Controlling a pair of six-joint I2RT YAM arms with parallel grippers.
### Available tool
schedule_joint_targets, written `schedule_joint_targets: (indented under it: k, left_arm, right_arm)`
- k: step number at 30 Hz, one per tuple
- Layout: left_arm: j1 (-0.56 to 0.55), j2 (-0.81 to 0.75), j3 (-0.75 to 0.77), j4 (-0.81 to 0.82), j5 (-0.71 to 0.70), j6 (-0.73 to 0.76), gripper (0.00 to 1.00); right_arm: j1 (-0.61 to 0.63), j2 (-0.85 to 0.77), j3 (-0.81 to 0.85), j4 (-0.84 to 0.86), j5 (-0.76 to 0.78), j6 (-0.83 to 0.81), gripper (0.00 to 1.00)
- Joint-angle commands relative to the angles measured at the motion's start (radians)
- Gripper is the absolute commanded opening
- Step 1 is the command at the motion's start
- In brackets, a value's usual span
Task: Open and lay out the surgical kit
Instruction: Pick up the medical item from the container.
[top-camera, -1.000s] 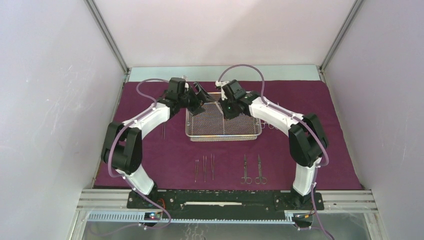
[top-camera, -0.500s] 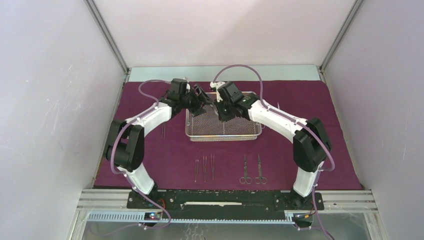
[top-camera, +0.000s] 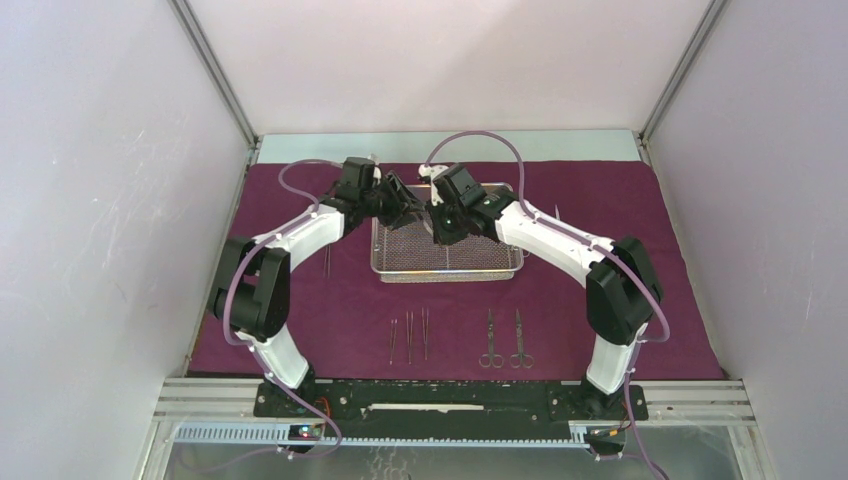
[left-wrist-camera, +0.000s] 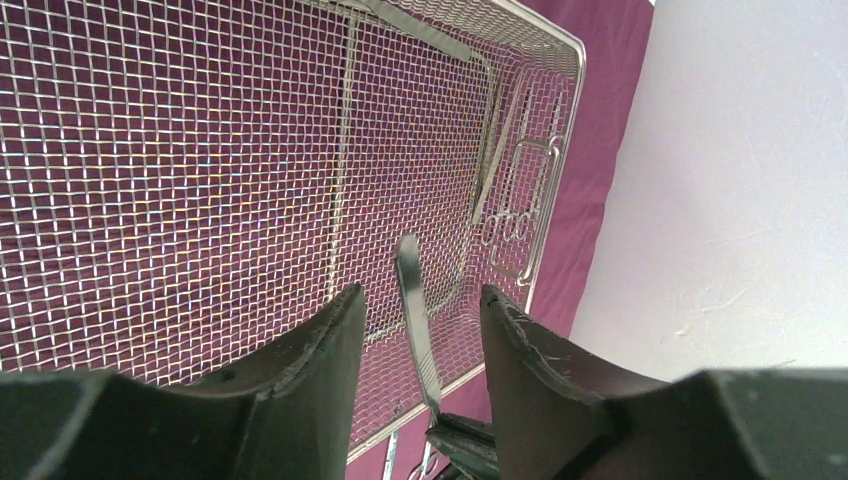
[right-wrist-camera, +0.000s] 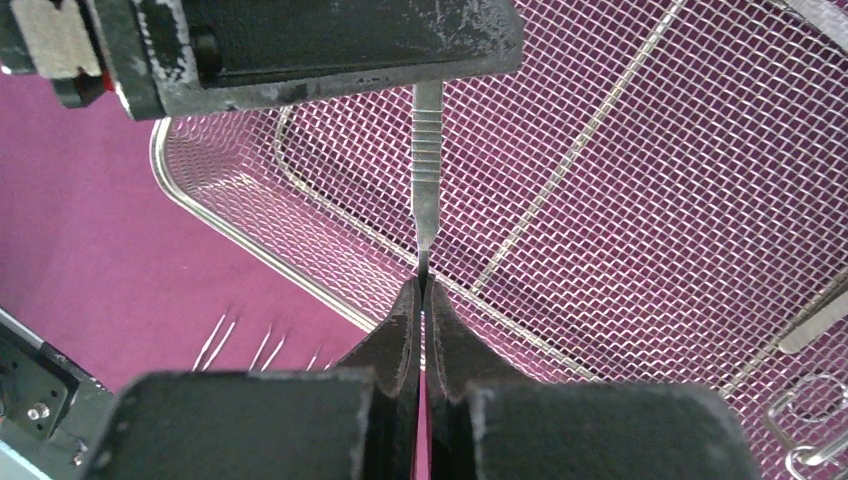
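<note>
The right pincer (right-wrist-camera: 421, 285) is closed tight on the narrow tip of a slim steel instrument (right-wrist-camera: 427, 170), a flat piece with a ribbed grip. The instrument's other end reaches up to the left pincer (left-wrist-camera: 421, 295). That pincer's jaws stand apart on either side of it, with a gap showing on each side, so it grips nothing.

Both pincers meet over the far left part of the wire-mesh tray (top-camera: 447, 272), and the instrument hangs between them above the mesh floor. Through the tray's end wall, the left wrist view shows ring handles and another thin steel piece; whether they lie inside or just outside the tray cannot be told.

The tray rests on the maroon cloth (top-camera: 620, 200), which is spread flat over the surface. One thin instrument (top-camera: 327, 262) lies on the cloth just left of the tray. Nearer the arm bases, well apart from the tray, three tweezers (top-camera: 408, 335) lie side by side. To their right lie two ring-handled scissors (top-camera: 505, 342), also parallel.
</note>
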Motion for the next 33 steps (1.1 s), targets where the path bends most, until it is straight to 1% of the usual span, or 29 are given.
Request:
schedule_joint_targets:
  k: [1,5,7,12,16,18,19,22,26,28,30,33]
  left_arm:
    - [0.000,-0.004,0.049,0.046,0.022,0.010,0.50]
    - [0.002,-0.001,0.042,0.056,0.025,0.005,0.48]
    - [0.003,-0.003,0.036,0.067,0.025,0.000,0.46]
    - [0.006,-0.007,0.026,0.084,0.027,-0.008,0.39]
    - [0.008,-0.011,0.018,0.098,0.029,-0.011,0.30]
    - [0.008,-0.013,0.017,0.103,0.036,-0.007,0.25]
    - [0.008,-0.014,0.016,0.103,0.038,-0.003,0.18]
    - [0.008,-0.023,0.014,0.103,0.038,0.017,0.02]
    - [0.008,-0.037,0.013,0.099,0.039,0.052,0.00]
    - [0.008,-0.044,0.016,0.083,0.041,0.073,0.00]
    - [0.008,-0.052,0.019,0.063,0.044,0.096,0.00]
    - [0.008,-0.062,0.022,0.039,0.051,0.126,0.00]
  right_arm:
    - [0.001,-0.061,0.033,0.021,-0.043,0.044,0.00]
    - [-0.010,-0.062,0.033,0.030,-0.087,0.070,0.00]
    - [-0.016,-0.063,0.032,0.033,-0.102,0.081,0.00]
    - [-0.028,-0.064,0.028,0.040,-0.134,0.105,0.00]
    - [-0.038,-0.068,0.020,0.049,-0.161,0.126,0.00]
    - [-0.038,-0.071,0.013,0.054,-0.163,0.132,0.00]
    - [-0.038,-0.073,0.008,0.058,-0.163,0.134,0.00]
    - [-0.038,-0.082,-0.003,0.068,-0.165,0.142,0.01]
    - [-0.037,-0.098,-0.023,0.085,-0.166,0.144,0.09]
    - [-0.037,-0.106,-0.030,0.095,-0.168,0.142,0.16]
    - [-0.037,-0.119,-0.041,0.105,-0.169,0.141,0.27]
    - [-0.037,-0.142,-0.061,0.120,-0.170,0.140,0.47]
